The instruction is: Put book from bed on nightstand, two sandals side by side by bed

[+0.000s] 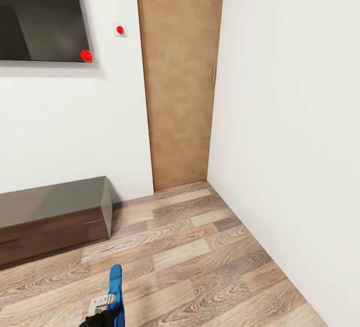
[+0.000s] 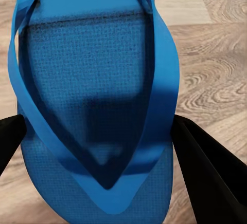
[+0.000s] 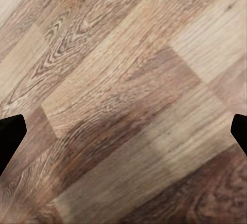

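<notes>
A long, low dark brown TV bench [image 1: 50,222] with a glossy top stands against the wall on the left, beneath a black wall-mounted screen [image 1: 42,14] that reflects three ceiling lights and carries a red dot [image 1: 86,56] at its lower corner. Between the screen and the closed door, a small white wall switch plate [image 1: 120,30] bears a second red dot, set a little higher than the first.
</notes>
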